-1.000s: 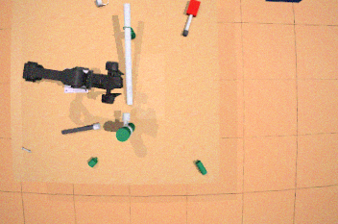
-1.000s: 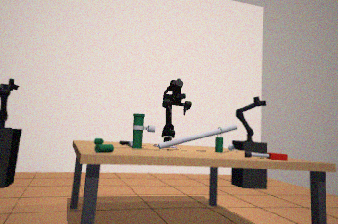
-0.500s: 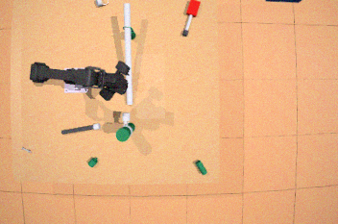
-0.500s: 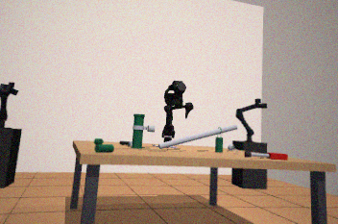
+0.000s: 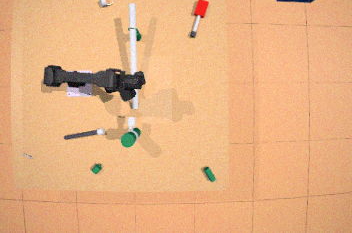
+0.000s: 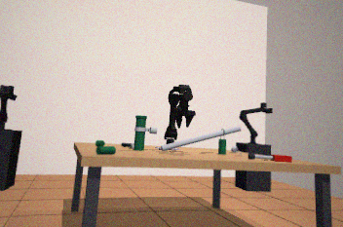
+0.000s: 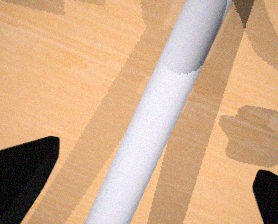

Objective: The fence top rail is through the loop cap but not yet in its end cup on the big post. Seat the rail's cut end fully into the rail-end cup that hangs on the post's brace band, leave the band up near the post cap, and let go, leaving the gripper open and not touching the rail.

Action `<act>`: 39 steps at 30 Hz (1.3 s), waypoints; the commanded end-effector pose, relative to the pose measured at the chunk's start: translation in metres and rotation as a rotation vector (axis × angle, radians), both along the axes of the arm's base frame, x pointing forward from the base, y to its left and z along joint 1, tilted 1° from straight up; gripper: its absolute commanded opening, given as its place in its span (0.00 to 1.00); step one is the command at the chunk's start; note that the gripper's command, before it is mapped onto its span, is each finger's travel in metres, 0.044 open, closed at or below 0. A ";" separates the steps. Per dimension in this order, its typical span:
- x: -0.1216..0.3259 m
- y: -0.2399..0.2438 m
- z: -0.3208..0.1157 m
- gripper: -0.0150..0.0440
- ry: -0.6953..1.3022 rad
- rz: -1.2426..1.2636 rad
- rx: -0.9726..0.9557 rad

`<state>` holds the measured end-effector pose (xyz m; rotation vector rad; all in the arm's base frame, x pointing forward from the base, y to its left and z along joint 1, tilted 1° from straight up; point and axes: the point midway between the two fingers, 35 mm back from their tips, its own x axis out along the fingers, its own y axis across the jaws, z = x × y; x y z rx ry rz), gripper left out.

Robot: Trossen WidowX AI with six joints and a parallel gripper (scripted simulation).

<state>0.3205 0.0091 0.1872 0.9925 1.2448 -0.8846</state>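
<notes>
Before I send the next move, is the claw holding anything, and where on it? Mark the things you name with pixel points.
Nothing is held: the claw (image 5: 131, 88) (image 6: 184, 125) (image 7: 156, 162) is open above the white rail (image 5: 133, 53) (image 6: 202, 138) (image 7: 145, 130).

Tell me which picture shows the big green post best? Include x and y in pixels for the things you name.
The exterior view: the big green post (image 5: 128, 139) (image 6: 140, 139) stands upright there, with its band and cup visible on it. The top view shows mostly its round cap from above. The wrist view doesn't show the post.
</notes>
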 end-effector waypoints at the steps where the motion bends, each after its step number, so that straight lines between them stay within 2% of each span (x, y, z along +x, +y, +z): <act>1: 0.001 0.006 -0.012 1.00 0.086 -0.257 0.018; 10: 0.001 0.006 -0.012 1.00 0.086 -0.257 0.018; 17: 0.002 0.006 -0.045 1.00 0.086 -0.257 0.018; 39: 0.004 0.006 -0.075 1.00 0.086 -0.257 0.018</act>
